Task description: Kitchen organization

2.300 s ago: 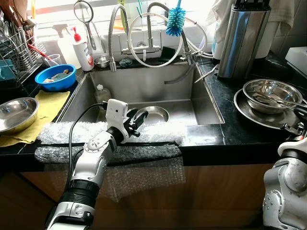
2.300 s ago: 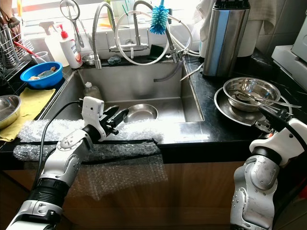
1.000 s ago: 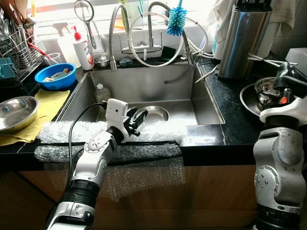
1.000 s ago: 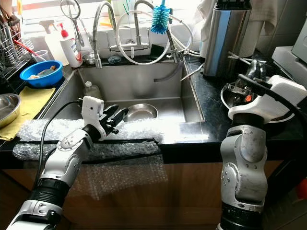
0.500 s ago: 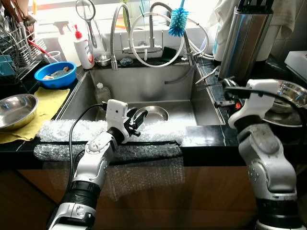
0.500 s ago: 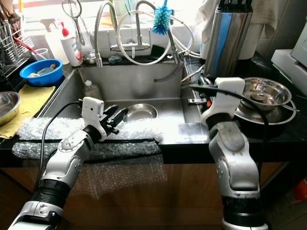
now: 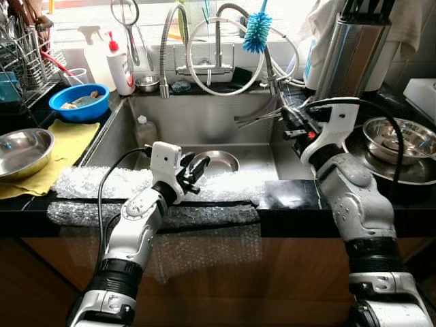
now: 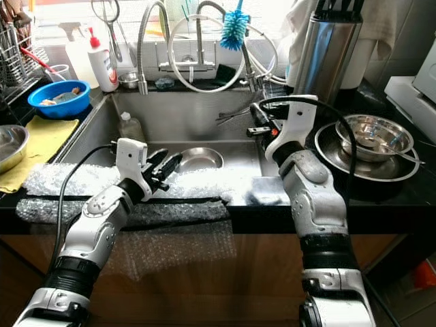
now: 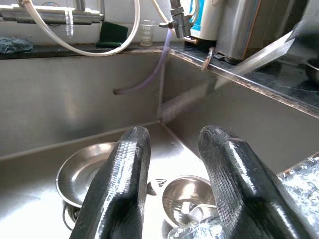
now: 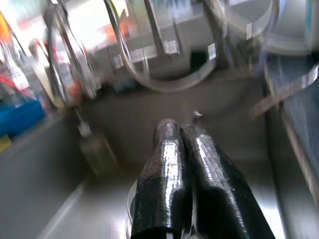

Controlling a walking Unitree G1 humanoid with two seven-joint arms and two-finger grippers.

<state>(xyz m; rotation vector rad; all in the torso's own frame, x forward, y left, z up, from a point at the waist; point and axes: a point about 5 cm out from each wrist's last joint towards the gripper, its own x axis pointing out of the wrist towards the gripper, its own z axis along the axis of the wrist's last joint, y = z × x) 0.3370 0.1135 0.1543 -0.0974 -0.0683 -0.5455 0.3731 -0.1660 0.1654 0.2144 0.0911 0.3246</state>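
Two steel dishes (image 9: 94, 167) in sink, below the parted left tool (image 9: 172, 172).

No lettering can be read anywhere at this kitchen sink. The white pump bottle with the red cap (image 7: 122, 65) on the ledge carries a label whose print is too small and washed out to make out, and the small clear plastic bottle (image 7: 144, 131) standing inside the stainless steel sink basin (image 7: 204, 122) shows no legible wording or numbers either.
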